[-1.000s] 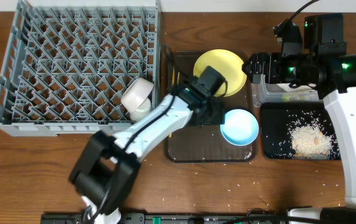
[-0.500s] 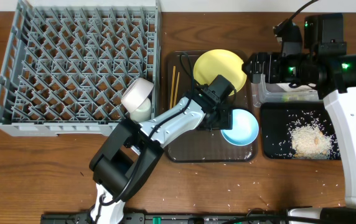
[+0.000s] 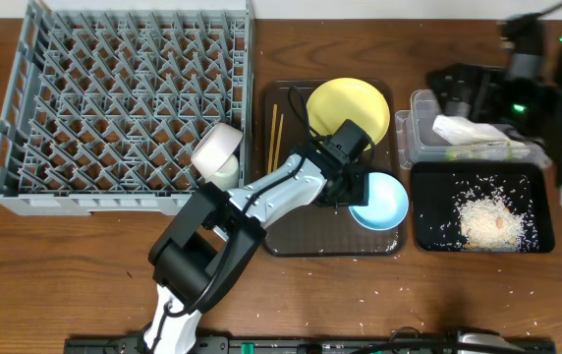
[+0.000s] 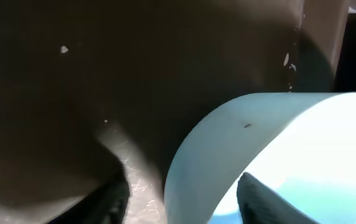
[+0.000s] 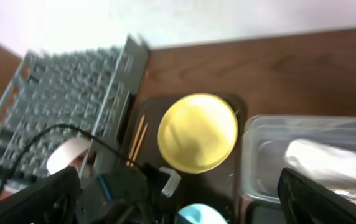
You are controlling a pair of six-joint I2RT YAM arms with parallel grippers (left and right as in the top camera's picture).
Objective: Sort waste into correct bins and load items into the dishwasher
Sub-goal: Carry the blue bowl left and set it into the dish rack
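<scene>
My left gripper (image 3: 358,187) is low over the brown tray, open, its fingers straddling the left rim of the light blue bowl (image 3: 381,202). In the left wrist view one finger is inside the bowl (image 4: 259,124) and one outside, around the gripper's midpoint (image 4: 184,202). The yellow plate (image 3: 348,106) and two chopsticks (image 3: 275,136) lie on the same tray. A white bowl (image 3: 215,146) and a small white cup (image 3: 224,177) sit at the dish rack's (image 3: 124,103) right edge. The clear tub (image 3: 421,138) holds the napkin (image 3: 461,128) and the wrapper (image 3: 476,150). The black tray (image 3: 428,211) holds rice scraps (image 3: 487,218). My right gripper (image 3: 455,87) is open and empty, high above the tub.
The dark brown serving tray (image 3: 306,231) sits between the rack and the bins. Loose rice grains lie on the wooden table in front of it (image 3: 374,290). My left arm (image 3: 252,202) stretches across the tray's left part. In the right wrist view the plate (image 5: 196,132) and the tub (image 5: 259,155) lie below.
My left gripper has moved right and down to the blue bowl's rim. My right arm has drawn back up and to the right, uncovering the tub with the napkin.
</scene>
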